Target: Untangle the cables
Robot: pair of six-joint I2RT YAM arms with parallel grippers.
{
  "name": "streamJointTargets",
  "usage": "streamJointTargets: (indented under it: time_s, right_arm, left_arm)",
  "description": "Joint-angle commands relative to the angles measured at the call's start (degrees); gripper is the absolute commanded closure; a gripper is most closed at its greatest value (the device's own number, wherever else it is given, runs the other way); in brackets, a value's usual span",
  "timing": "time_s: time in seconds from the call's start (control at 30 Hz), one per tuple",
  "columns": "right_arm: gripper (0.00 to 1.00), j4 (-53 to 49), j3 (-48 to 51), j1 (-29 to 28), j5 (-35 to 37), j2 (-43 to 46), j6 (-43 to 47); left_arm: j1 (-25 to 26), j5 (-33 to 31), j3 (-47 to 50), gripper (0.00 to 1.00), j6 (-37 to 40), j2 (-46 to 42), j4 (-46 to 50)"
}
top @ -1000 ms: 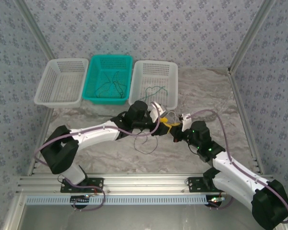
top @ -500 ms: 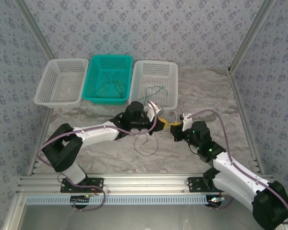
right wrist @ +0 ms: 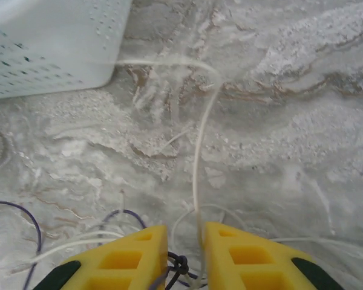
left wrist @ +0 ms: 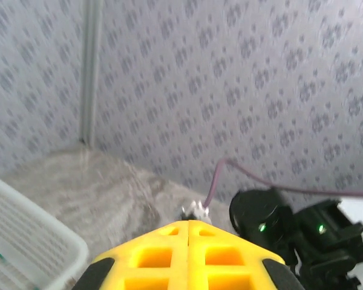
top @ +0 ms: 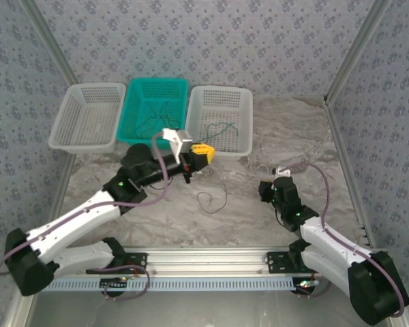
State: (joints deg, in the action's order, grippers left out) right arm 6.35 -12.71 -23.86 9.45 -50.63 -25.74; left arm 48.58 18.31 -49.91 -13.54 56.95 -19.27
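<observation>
Marble-patterned table [top: 191, 228] is noted as the work surface, with a teal basket [top: 131, 116] and a white basket [top: 221, 89] at its far edge, each holding a few loose strands. The remaining cables [right wrist: 196, 175] are found on the table between the arms: pale strands by the right gripper [right wrist: 186, 232], a dark loop [top: 211, 201] nearer the middle, and a small dark knot [right wrist: 178, 264] where several strands cross. A risk is judged here: if the knot is pinched together with the pale strands and pulled, it is likely to be tightened rather than freed. A strand running to the foot of the white basket may also be snagged. The right gripper is seen low over the table, its fingers a narrow gap apart, with the knot and a pale strand lying in that gap. The left gripper [top: 199, 151] is raised near the white basket, fingers pressed together; whether a strand is nipped cannot be told.
</observation>
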Motion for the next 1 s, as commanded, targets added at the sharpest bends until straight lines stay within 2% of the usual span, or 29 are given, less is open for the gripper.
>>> streamJointTargets:
  time_s: [0.0,0.07,0.13,0.2,0.27,0.33,0.4,0.43,0.6,0.73,0.87,0.97]
  right_arm:
    - [0.74,-3.90,-3.15,0.30,-0.65,0.81,-1.91]
    - [0.75,-3.41,-4.27,0.30,-3.99,1.96,-1.11]
    - [0.86,-1.08,-4.65,0.30,-7.83,3.28,0.44]
    - [0.92,1.14,-4.92,0.22,-11.36,4.10,0.88]
    - [0.93,1.39,-6.22,0.04,-14.28,4.31,1.27]
    - [0.93,0.36,-8.39,-0.55,-16.82,4.15,1.87]
    - [0.93,-1.67,-10.59,-1.55,-16.67,3.67,2.13]
    - [0.93,-2.49,-11.65,-2.05,-16.38,3.41,2.50]
    - [0.93,-4.62,-14.65,-4.09,-14.45,0.97,2.54]
    - [0.93,-5.07,-15.88,-4.89,-14.35,-0.99,2.27]
    - [0.93,-5.29,-16.29,-5.08,-13.16,-1.35,1.77]
    - [0.94,-5.36,-16.43,-5.14,-12.80,-1.36,1.61]
  left_arm:
    - [-0.26,-3.29,2.47,1.00,0.92,-1.37,2.32]
    - [-0.24,-2.80,3.09,1.00,0.79,-0.85,3.04]
    - [-0.18,-1.65,2.40,1.00,1.67,1.25,6.24]
    - [0.33,-1.35,1.43,0.98,3.01,3.78,9.19]
    - [1.24,-1.65,1.48,0.88,4.42,6.22,9.51]
    - [2.25,-0.92,1.54,0.74,4.49,8.76,8.03]
    - [3.82,1.56,1.18,0.63,4.75,11.55,5.45]
    - [5.15,2.35,0.34,0.61,5.52,13.48,5.21]
    - [10.02,3.31,-2.84,0.57,7.35,22.18,0.60]
    - [12.75,3.10,-4.18,0.50,8.57,28.03,-3.69]
    - [14.34,2.65,-4.55,0.43,10.40,32.43,-7.24]
    - [14.75,2.15,-4.99,0.41,9.80,35.77,-9.79]
